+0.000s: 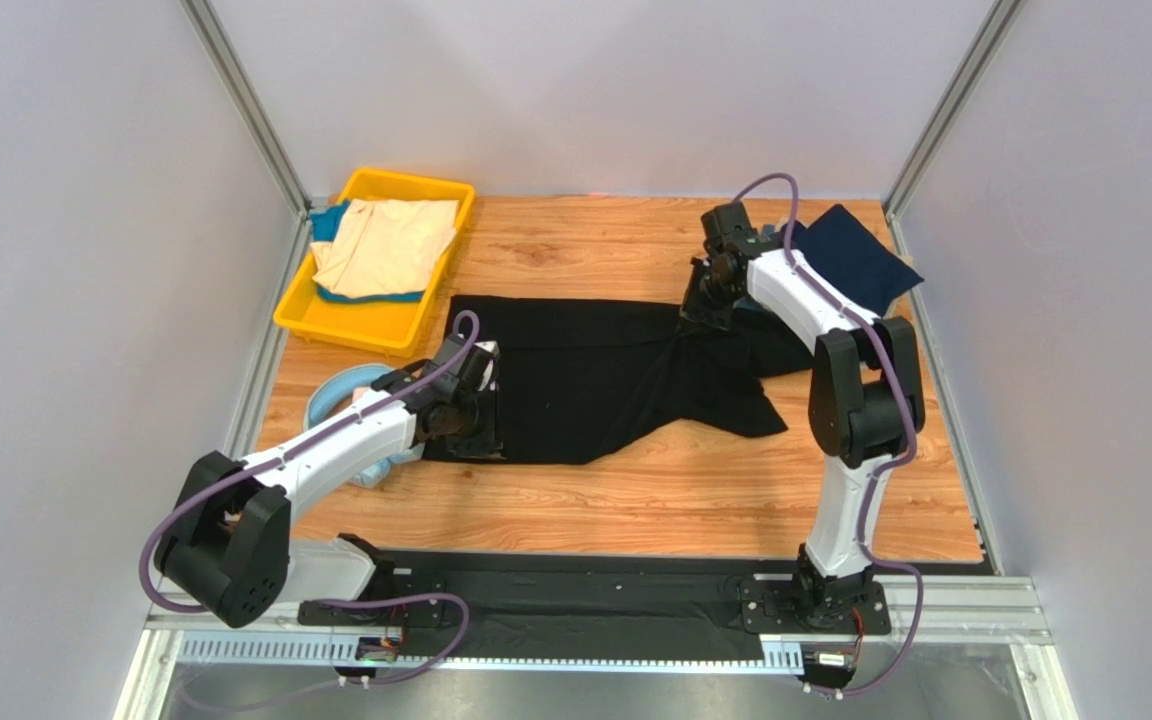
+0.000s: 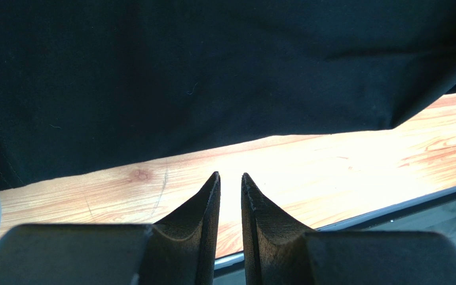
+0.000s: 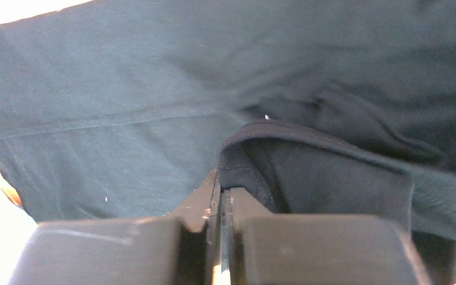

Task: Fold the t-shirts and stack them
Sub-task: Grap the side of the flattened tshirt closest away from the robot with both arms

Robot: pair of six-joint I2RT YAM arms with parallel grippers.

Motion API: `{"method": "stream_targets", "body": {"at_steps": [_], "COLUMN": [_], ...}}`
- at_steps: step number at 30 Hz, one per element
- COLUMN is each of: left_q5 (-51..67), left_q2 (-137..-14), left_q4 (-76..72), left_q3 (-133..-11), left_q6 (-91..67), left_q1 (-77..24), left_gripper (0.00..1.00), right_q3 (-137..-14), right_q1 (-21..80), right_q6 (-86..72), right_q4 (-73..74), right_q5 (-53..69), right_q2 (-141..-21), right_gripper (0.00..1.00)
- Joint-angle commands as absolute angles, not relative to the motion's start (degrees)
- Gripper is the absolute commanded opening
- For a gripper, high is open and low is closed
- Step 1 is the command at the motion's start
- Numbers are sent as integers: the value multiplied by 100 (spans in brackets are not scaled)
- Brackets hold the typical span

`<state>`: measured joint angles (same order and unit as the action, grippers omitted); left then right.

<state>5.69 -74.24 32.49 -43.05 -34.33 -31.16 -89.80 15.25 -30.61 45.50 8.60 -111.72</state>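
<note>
Across the middle of the tabletop (image 1: 778,488) the black t-shirt (image 1: 597,375) lies spread, bunched at its right end, where the right fingers (image 3: 202,202) are pressed together on a fold of its hem. The left fingers (image 2: 203,205) sit by its left edge over bare wood, a narrow gap between them, gripping nothing. A beige t-shirt (image 1: 387,240) fills the yellow bin (image 1: 349,333). A navy t-shirt (image 1: 860,255) lies in the far right corner.

White links (image 1: 330,446), black joints (image 1: 865,393), purple cables (image 1: 772,179) (looping free); left tool (image 2: 230,176) fingers (image 2: 203,208) dark, wedge-shaped.
</note>
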Motion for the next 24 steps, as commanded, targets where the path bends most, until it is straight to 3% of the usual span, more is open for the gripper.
{"method": "stream_targets", "body": {"at_steps": [1,2,5,10,11,13,20,24], "left_q5": [545,554,580,624,633,633,817,774], "left_q2": [-7462,-7479,-7576,-7787,-7805,-7831,-8112,-8104], "left_q4": [3261,3278,3261,3226,3217,3182,2936,2927], "left_q3": [-4333,-4350,-4412,-4500,-4500,-4474,-4473,-4456], "left_q6": [-3314,-3296,-3305,-3270,-3270,-3287,-3296,-3296], "left_q1": [-3138,-3146,-3146,-3146,-3146,-3146,-3199,-3243], "left_gripper": [25,25,26,25,25,25,24,24], "right_q3": [-9615,-9572,-9221,-8509,-8073,-7648,-6259,-5942], "right_q1": [1793,1810,1811,1802,1802,1775,705,642], "right_q6": [-2646,-2628,-2514,-2242,-2224,-2232,-2646,-2610], "right_q4": [4228,4201,4008,3964,3938,3929,4272,4262], "right_q5": [844,809,475,-499,-684,-1299,-993,-932], "right_q2": [-11075,-11031,-10627,-9365,-9152,-8581,-8271,-8437], "right_gripper": [18,31,42,46,64,75,79,79]}}
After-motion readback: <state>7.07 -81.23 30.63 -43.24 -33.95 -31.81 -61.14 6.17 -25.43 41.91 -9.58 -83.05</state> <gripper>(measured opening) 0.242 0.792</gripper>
